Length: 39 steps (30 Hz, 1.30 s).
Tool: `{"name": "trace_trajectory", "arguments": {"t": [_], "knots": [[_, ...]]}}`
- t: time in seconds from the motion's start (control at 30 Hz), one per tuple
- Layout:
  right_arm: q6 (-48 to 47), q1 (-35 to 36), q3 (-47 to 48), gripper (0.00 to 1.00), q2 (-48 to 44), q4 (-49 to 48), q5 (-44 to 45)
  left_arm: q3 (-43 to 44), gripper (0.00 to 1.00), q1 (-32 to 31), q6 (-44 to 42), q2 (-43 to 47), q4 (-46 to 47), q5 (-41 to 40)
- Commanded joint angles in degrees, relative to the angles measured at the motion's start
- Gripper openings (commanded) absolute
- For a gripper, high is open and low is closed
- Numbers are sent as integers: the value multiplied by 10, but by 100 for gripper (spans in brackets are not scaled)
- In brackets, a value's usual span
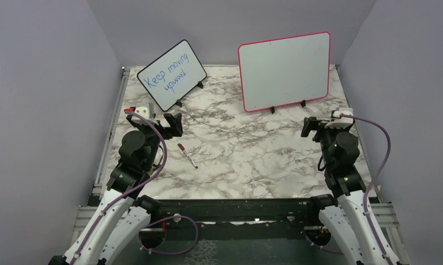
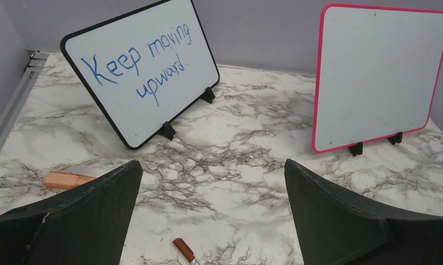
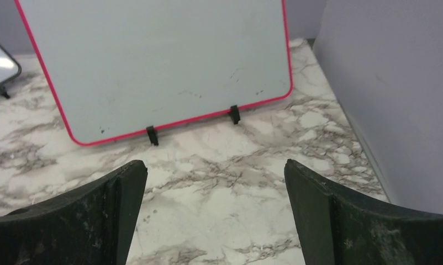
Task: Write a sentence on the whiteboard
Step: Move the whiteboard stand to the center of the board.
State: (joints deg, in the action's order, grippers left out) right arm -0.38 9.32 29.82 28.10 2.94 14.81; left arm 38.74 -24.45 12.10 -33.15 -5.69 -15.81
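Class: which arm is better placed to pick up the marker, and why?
Likely the left: the marker lies close to the open left gripper, while the right gripper sits far across the table.

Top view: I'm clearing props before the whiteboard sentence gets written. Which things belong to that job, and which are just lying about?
For the job:
red-framed whiteboard, blank
marker, lying on the table

Lying about:
black-framed board with blue writing
small orange piece
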Motion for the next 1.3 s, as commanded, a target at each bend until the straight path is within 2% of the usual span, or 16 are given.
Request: {"name": "trace_trajectory", "arguments": {"t": [0.0, 0.13, 0.3, 0.5, 0.8, 0.93, 1.2, 1.27], "knots": [[15, 2, 51, 100, 76, 45, -76, -3, 99, -17, -15, 11, 13, -1], [19, 2, 83, 100, 158, 50, -114, -5, 99, -33, -16, 17, 12, -11], [23, 2, 103, 100, 263, 7, -129, -6, 99, -54, -18, 22, 10, -18], [34, 2, 158, 99, 439, -44, -145, -9, 99, -73, -21, 22, 10, -30], [23, 2, 257, 84, 639, -76, -158, -12, 99, -84, -26, 18, 12, -31], [34, 3, 288, 76, 687, -79, -187, -13, 99, -84, -28, 14, 15, -32], [44, 12, 332, 68, 752, -81, -185, -14, 99, -84, -30, 1, 17, -29], [42, 16, 342, 60, 766, -80, -185, -14, 99, -84, -30, -1, 18, -28]]}}
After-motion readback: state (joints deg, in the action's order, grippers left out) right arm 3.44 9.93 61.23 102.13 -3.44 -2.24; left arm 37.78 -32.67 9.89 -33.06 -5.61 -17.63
